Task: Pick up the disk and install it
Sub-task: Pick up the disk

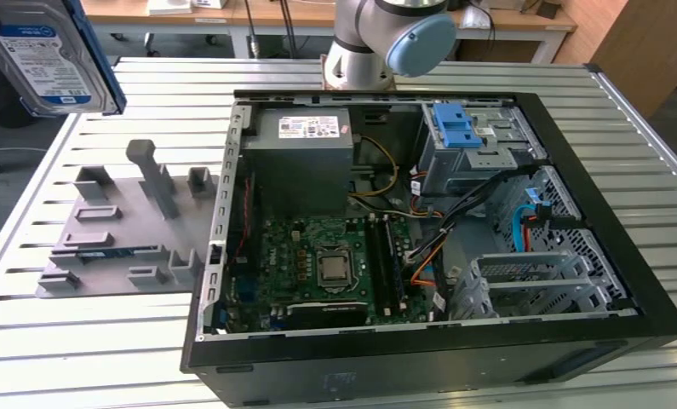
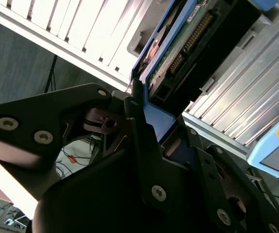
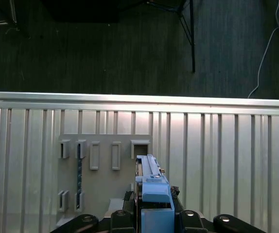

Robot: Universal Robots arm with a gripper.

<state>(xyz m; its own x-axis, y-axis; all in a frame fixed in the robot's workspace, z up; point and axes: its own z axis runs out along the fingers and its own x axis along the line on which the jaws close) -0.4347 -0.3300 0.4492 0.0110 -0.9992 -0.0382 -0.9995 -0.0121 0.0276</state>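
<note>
The disk (image 1: 45,60), silver with a white-and-blue label and a blue plastic frame, hangs high in the air at the exterior view's upper left, over the table. In the first wrist view I see the disk (image 3: 151,187) edge-on, rising from between the black fingers of my gripper (image 3: 154,211), above the grey fixture plate. In the second wrist view my gripper (image 2: 154,124) is shut on the disk's blue frame (image 2: 156,116), with the disk's green circuit board showing beyond.
An open computer case (image 1: 611,221) lies on the slatted metal table (image 1: 111,358), with a drive cage and blue latch (image 1: 457,128) at its far right and a grey power supply (image 1: 304,145). A grey fixture plate (image 1: 123,230) sits to its left. The arm's base (image 1: 384,43) stands behind the case.
</note>
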